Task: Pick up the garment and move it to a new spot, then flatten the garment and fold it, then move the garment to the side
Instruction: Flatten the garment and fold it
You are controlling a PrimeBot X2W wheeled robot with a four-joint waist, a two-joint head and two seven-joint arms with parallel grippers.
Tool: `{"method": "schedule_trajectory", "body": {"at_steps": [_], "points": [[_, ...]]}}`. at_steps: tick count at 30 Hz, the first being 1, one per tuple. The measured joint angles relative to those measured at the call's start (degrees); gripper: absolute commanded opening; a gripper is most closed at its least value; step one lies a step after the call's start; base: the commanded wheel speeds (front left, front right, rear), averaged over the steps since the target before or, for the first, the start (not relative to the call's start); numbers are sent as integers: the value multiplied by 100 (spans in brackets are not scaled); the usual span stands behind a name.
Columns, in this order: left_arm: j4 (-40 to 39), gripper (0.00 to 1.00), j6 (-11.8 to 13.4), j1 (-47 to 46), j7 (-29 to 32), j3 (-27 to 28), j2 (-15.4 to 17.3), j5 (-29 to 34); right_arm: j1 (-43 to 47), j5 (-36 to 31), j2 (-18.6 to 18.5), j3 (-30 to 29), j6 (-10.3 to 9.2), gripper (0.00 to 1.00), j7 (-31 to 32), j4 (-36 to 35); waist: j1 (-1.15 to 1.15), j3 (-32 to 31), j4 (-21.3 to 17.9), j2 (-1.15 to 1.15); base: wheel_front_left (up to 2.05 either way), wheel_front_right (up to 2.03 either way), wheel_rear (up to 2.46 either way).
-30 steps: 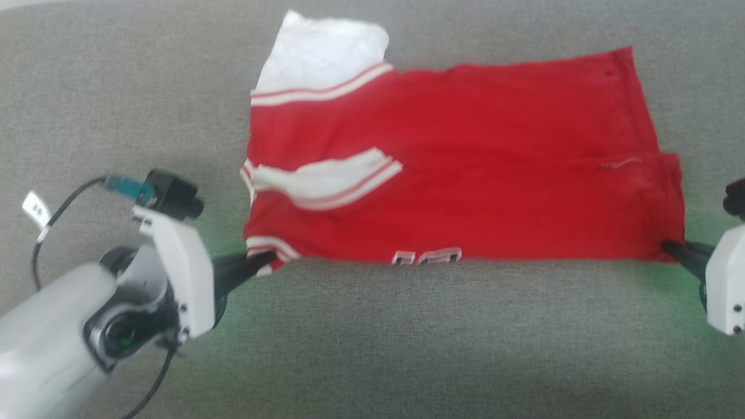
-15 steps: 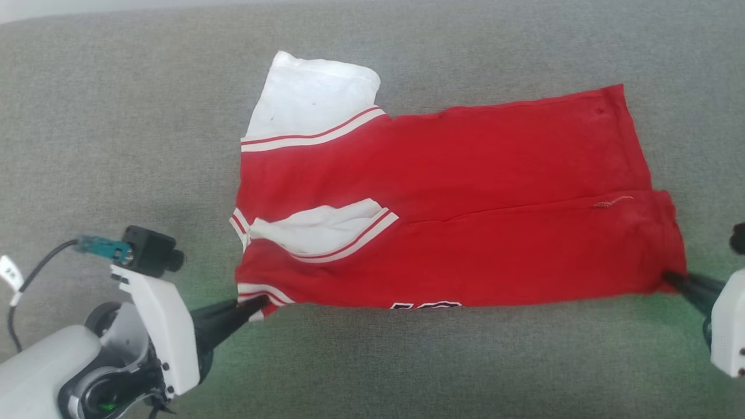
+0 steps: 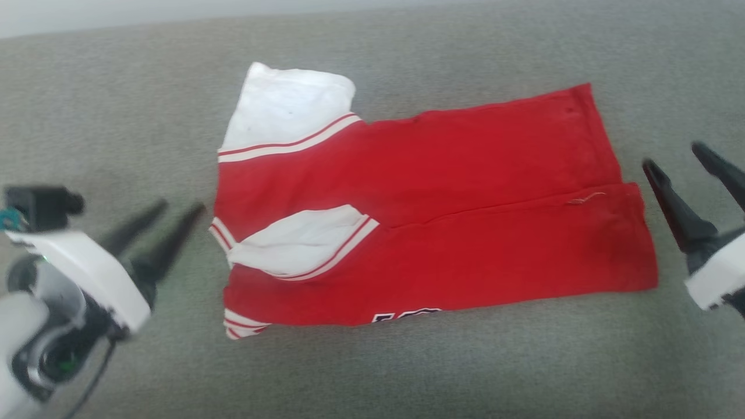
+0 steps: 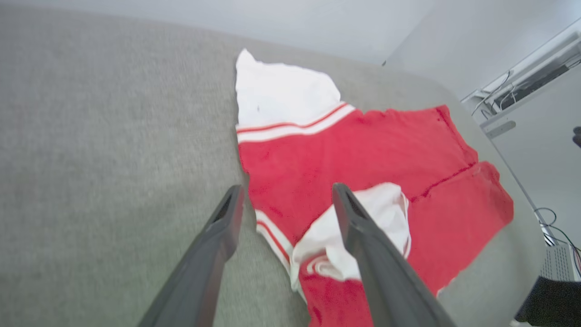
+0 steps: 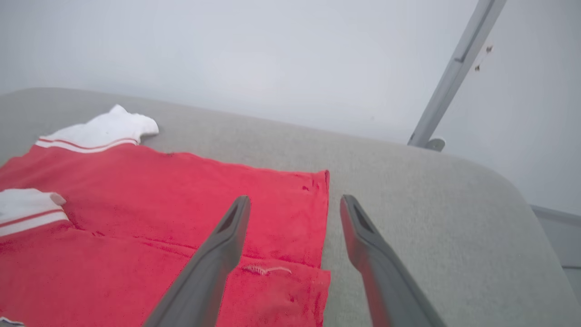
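Both sets of jaws are releasing since the earlier frames: left jaws and right jaws, then pinched shut on the two near corners of the garment (image 3: 465,192), are now standing wide and holding nothing. Garment is lying flat on the grey fabric worktop (image 3: 407,378), folded lengthwise, red side up, long axis running left to right. Left jaws are hovering just off the garment's left end, fingers (image 3: 169,244) spread and pointing toward the armhole, with bare worktop showing between fingertips and cloth. Right jaws are hovering just off the garment's right end beside the hem, fingers (image 3: 669,198) likewise spread, not touching the cloth. White lining (image 3: 285,107) is showing turned out at the garment's far-left corner, bordered by striped trim (image 3: 291,145); a second white patch (image 3: 291,244) is sitting in the armhole at mid-left. Black white-outlined lettering (image 3: 407,316) is peeking out along the garment's near edge. Loose thread (image 3: 585,199) is lying on the red cloth near the step in the right-hand edge. Left wrist view: one finger (image 4: 370,259) is crossing in front of the white armhole patch; contact cannot be told from there.
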Motion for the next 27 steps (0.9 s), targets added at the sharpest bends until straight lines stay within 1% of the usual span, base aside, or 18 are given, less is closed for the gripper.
{"method": "schedule_trajectory", "body": {"at_steps": [2,4,7,8,12,14,17,20,24,27], "points": [[264,100,42,-149,-213,115,-115,105,-158,-133,165,62,1,100,-417,37,0,8,-80,0,0,0,0],[591,100,49,-371,-390,240,-313,148,-289,-196,369,120,0,100,-776,91,0,26,-170,0,0,0,0],[1207,100,134,-898,-456,325,-611,359,-452,-291,639,143,0,100,-1263,171,0,74,-316,0,0,0,0],[1456,100,215,-1098,-445,339,-714,444,-500,-300,736,123,0,100,-1407,179,0,93,-371,0,0,0,0],[2387,100,336,-1904,-98,208,-1046,766,-614,-348,992,146,0,100,-1755,197,0,192,-625,0,0,0,0],[2867,100,346,-2315,157,211,-1188,798,-653,-347,1089,240,0,100,-1808,214,0,258,-781,0,0,0,0],[3523,100,350,-2878,679,35,-1273,967,-775,-324,1195,407,0,100,-1869,285,0,386,-1043,0,0,0,0],[4141,100,352,-3435,1406,-244,-1326,1233,-904,-277,1249,547,0,100,-1947,449,0,547,-1307,0,0,0,0],[4687,100,300,-3827,2832,-476,-1513,1090,-968,-170,1257,695,0,100,-2008,634,0,748,-1618,0,0,0,0],[4948,100,300,-4113,3768,-645,-1441,1071,-1007,-114,1254,792,0,100,-2052,731,0,878,-1806,0,0,0,0]]}}
